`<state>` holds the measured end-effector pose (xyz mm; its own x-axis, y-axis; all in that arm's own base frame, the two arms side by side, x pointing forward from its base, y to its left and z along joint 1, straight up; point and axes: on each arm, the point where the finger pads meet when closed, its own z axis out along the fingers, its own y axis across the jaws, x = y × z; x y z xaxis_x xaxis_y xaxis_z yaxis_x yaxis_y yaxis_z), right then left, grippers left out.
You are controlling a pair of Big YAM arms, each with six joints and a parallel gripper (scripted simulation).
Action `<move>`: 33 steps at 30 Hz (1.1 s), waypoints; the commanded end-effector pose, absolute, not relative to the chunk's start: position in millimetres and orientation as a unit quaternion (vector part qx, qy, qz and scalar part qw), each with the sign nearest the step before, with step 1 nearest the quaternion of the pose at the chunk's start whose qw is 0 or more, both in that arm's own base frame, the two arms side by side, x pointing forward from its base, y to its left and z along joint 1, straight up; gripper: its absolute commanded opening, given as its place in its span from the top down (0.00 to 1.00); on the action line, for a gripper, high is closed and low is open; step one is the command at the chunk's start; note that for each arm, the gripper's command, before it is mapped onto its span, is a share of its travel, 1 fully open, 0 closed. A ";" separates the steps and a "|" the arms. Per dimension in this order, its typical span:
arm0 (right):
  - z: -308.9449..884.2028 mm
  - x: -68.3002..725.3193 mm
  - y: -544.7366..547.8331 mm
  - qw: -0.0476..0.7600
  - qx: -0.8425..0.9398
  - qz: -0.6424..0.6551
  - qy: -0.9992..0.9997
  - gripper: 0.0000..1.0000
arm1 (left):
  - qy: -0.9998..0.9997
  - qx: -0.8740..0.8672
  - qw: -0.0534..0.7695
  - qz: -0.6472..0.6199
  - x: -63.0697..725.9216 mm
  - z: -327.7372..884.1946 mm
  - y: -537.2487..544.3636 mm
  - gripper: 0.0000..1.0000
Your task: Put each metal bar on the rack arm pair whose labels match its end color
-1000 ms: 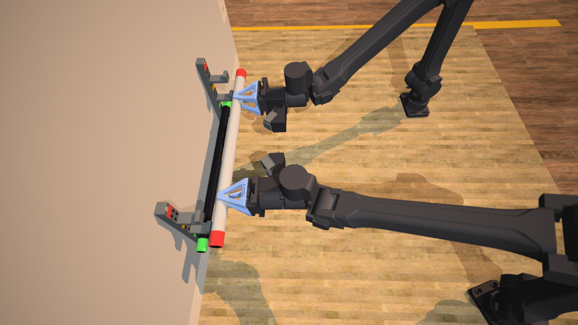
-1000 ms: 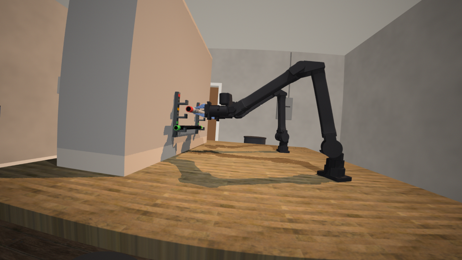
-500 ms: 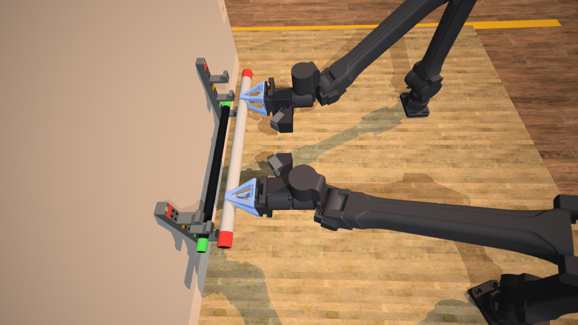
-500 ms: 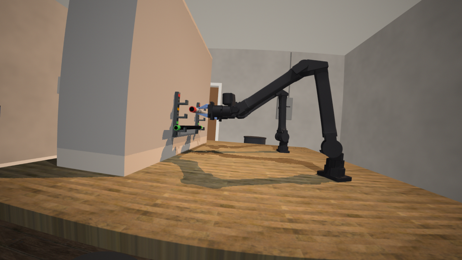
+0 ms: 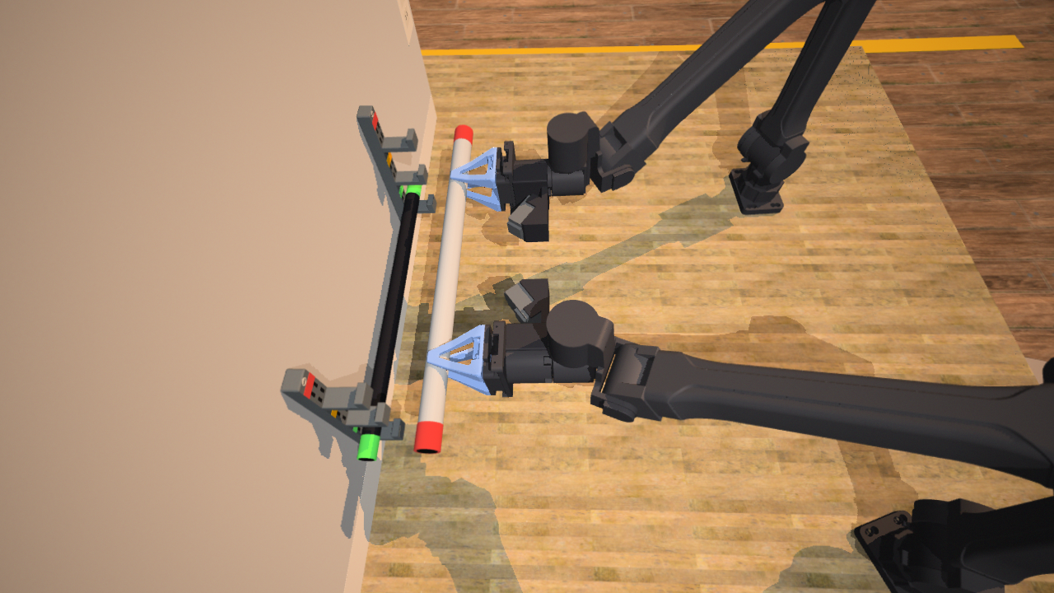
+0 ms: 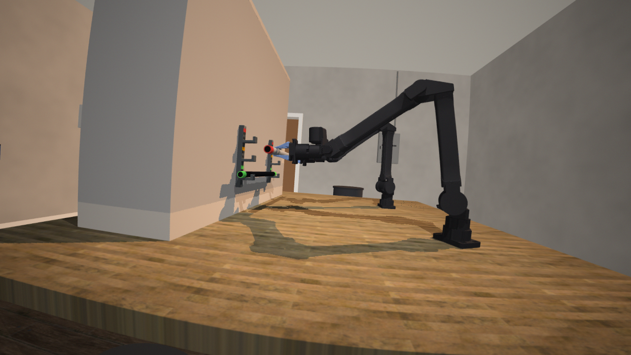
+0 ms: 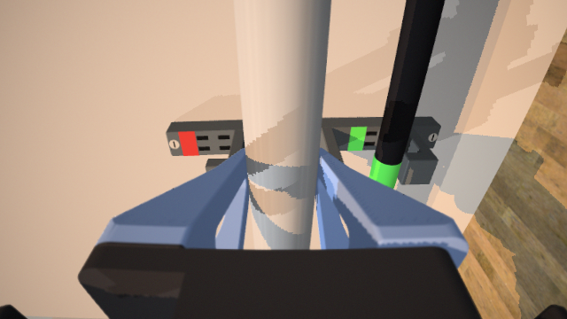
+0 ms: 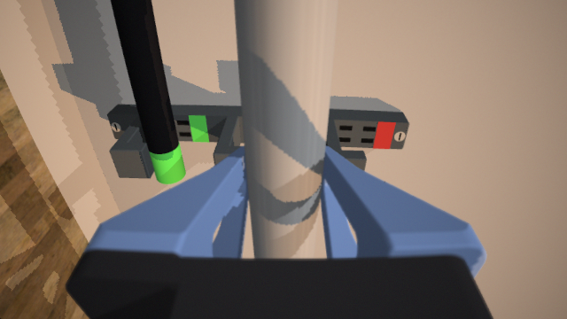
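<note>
Grasping the white bar (image 5: 448, 273) (image 6: 268, 149) (image 7: 285, 89) (image 8: 285, 89) with left gripper (image 5: 435, 358) (image 6: 279, 151) (image 7: 282, 159) and right gripper (image 5: 456, 176) (image 8: 284, 159) — could snag rack arms (image 5: 401, 142) (image 6: 249, 141) (image 7: 416, 167) (image 8: 132, 160), left of centre from above, if raised too close.

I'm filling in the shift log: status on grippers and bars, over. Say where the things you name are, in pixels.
Left gripper (image 5: 433, 358) (image 6: 283, 151) (image 7: 283, 155) and right gripper (image 5: 456, 176) (image 8: 284, 159) shut on white, red-ended metal bar (image 5: 450, 250) (image 6: 275, 151) (image 7: 281, 66) (image 8: 285, 66), off rack. Black, green-ended metal bar (image 5: 395, 295) (image 6: 260, 173) (image 7: 412, 66) (image 8: 148, 80) on green-labelled arms. No obstruction seen.
</note>
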<state>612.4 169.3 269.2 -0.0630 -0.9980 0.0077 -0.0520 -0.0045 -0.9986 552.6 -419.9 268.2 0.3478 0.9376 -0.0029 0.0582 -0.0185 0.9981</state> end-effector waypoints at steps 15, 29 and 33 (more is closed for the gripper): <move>307.5 584.0 165.6 0.496 -0.466 -0.519 0.518 1.00 | 0.411 0.561 0.595 0.403 529.2 319.3 -406.3 1.00; 305.9 564.0 166.9 0.496 -0.466 -0.519 0.518 1.00 | 0.411 0.561 0.595 0.403 510.5 318.1 -399.4 1.00; 305.2 557.4 167.3 0.496 -0.466 -0.519 0.518 1.00 | 0.411 0.561 0.595 0.403 504.2 317.6 -397.1 1.00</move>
<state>563.9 172.5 271.2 -0.0624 -0.9980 0.0068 -0.0446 -0.0040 -0.9990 506.9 -403.0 270.6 0.3483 0.9374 -0.0024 0.0534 -0.0173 0.9984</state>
